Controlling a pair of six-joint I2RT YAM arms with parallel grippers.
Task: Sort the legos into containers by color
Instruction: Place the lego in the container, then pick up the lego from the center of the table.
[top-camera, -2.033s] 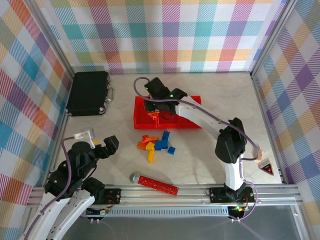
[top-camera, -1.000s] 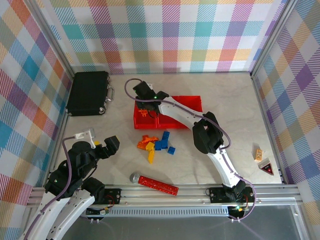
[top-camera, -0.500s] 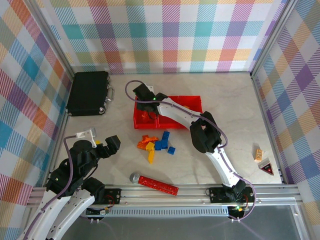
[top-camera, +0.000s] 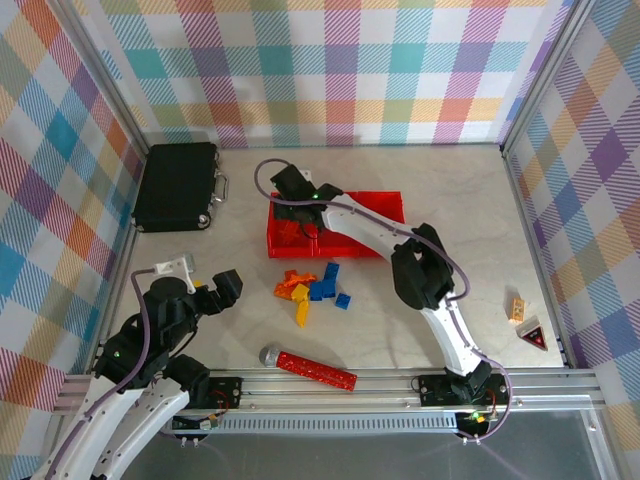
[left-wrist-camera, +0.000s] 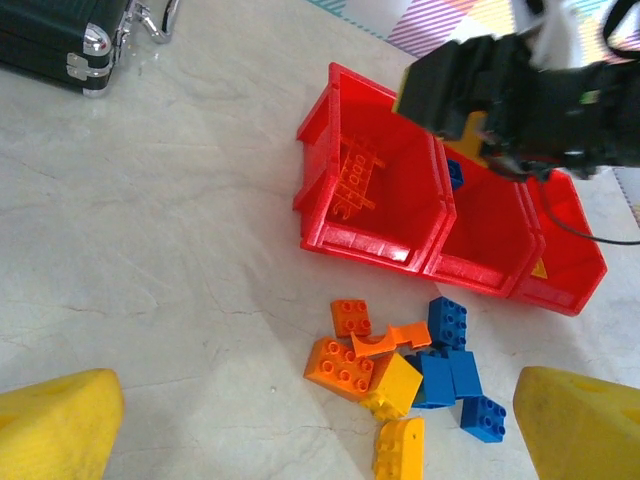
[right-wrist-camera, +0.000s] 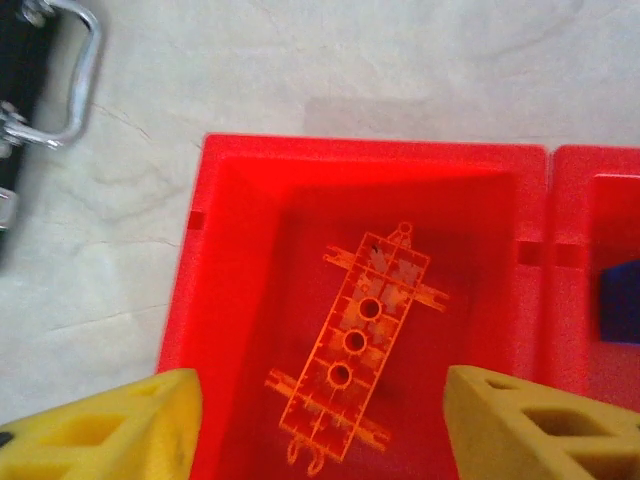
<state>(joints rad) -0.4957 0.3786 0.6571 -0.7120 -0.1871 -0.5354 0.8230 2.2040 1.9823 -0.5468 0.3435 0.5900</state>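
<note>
My right hand (right-wrist-camera: 320, 425) hangs over the leftmost container (right-wrist-camera: 235, 300), jaws apart and gripping nothing. An orange lego (right-wrist-camera: 360, 345) lies flat inside, so that's my orange bin. My left hand (top-camera: 222, 288) sits wide open and empty, clear of the loose legos (top-camera: 312, 290) piled on the bench (top-camera: 420, 330).

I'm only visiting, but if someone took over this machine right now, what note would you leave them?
Left gripper: open, empty, near its base, short of the pile.
Right gripper: open, empty, above the left bin of the containers.
Done: an orange piece lies in the left bin and a blue brick in the middle one.
Left: the mixed legos piled in front of the bins, plus a stray orange brick far right.
</note>
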